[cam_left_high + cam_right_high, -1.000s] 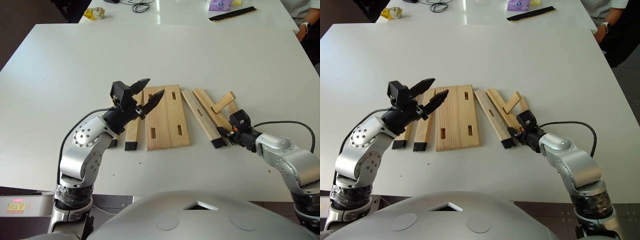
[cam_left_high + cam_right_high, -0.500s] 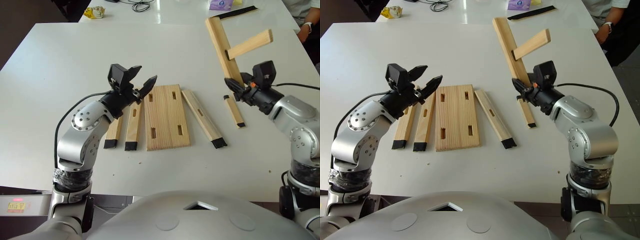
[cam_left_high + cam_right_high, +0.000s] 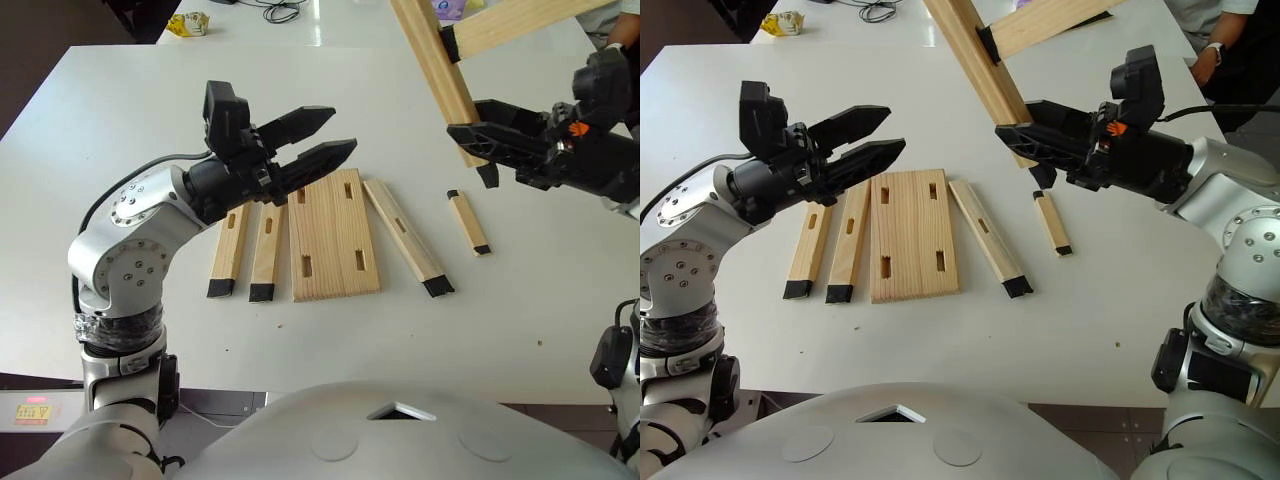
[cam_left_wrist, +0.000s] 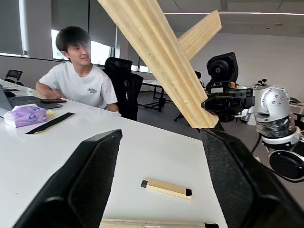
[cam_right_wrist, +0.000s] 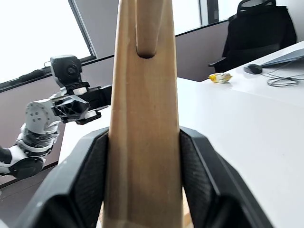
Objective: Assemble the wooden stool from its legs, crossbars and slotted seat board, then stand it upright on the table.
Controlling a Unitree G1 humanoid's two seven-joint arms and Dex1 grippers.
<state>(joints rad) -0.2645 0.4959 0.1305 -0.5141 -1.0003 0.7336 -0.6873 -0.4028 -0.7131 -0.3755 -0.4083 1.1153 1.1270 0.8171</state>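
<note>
- Leg [image 3: 430, 50] was clamped low by right gripper [image 3: 468, 145], raised right of seat board [image 3: 335, 235]; a top-heavy slip was feared.
- Left gripper [image 3: 335, 132] was spread apart, empty, above it.

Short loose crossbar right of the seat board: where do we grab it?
Grip the short crossbar at mid-length, coming straight down from above and closing across its narrow width. It lies flat, with bare table along both long sides, and its ends carry dark caps.
</note>
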